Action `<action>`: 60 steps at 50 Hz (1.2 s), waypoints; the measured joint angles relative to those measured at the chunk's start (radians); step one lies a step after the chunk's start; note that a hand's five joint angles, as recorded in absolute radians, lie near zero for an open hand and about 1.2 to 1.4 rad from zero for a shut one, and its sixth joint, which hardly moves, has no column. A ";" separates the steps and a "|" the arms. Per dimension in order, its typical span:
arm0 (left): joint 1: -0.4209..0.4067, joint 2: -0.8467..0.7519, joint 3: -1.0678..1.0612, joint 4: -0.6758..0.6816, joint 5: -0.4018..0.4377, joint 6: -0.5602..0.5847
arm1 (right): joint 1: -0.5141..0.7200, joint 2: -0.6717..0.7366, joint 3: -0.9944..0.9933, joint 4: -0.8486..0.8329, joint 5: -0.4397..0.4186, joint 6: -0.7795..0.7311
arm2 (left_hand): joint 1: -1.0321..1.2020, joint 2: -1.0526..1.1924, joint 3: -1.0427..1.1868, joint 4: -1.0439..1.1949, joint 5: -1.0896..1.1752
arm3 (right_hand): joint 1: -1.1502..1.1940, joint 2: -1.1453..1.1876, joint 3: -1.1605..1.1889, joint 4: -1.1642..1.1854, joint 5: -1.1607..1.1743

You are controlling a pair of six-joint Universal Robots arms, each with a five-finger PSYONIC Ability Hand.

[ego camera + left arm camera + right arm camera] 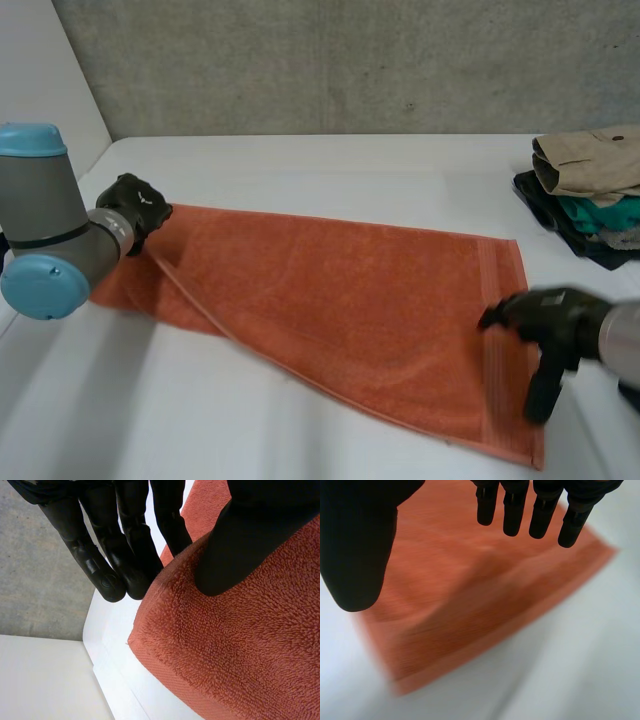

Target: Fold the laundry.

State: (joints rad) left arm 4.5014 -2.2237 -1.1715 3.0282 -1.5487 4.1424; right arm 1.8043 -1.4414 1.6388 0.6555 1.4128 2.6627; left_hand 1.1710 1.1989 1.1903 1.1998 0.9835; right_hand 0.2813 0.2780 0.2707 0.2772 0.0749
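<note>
The towel (pixel 340 300) is orange terry. It lies flat across the middle of the table (pixel 330 165), long axis running from the left arm's side to the right arm's side. A raised hem line crosses it diagonally towards the near right corner, which suggests a second layer, though the views do not settle this.

Left hand (pixel 135 208): located at the towel's far left corner. In the left wrist view the thumb (pixel 240 545) presses down on the pile of the towel (pixel 240 650), and the fingers (pixel 125 555) stand straight against the outer side of the edge. The cloth humps up between them, so the hand is clamped on that corner in a pinch.

Right hand (pixel 550 320): located over the towel's right end, near the striped border. In the right wrist view its fingers (pixel 540 510) are straight and spread apart from the thumb, above the towel (pixel 455 595). It holds nothing.

Step in hand, as judged: securing the two ends before a fold. One corner is gripped; the other is not yet.

Next move calls for: lowering the right hand onto the right-end corner, closing on it, then carrying both corners together so the edges align.

Containers: none on the table. A stack of garments (pixel 590 185), beige over teal over dark, rests directly on the table's far right, well apart from the towel.
</note>
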 measured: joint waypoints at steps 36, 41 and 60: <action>-0.029 -0.059 0.133 -0.064 -0.065 -0.087 | 0.181 -0.004 0.467 -0.674 0.110 -0.083 | 0.000 0.000 0.000 0.000 0.000 | 0.475 0.514 0.518 0.511 0.533; -0.030 -0.058 0.129 -0.063 -0.066 -0.087 | 0.180 0.001 0.477 -0.730 0.128 -0.085 | 0.000 0.000 0.000 0.000 0.000 | 0.596 0.602 0.611 0.605 0.627; -0.029 -0.013 0.090 -0.116 -0.057 -0.122 | 0.098 0.001 0.317 -0.802 0.164 -0.066 | 0.000 0.000 0.000 0.000 0.000 | 0.841 0.899 0.915 0.918 0.922</action>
State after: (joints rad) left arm 4.4724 -2.2364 -1.0812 2.9117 -1.6056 4.0205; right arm 1.9020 -1.4408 1.9556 -0.1466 1.5766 2.5966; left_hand 1.1710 1.1989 1.1903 1.1999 0.9835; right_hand 1.1225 1.1767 1.1856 1.1949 0.9973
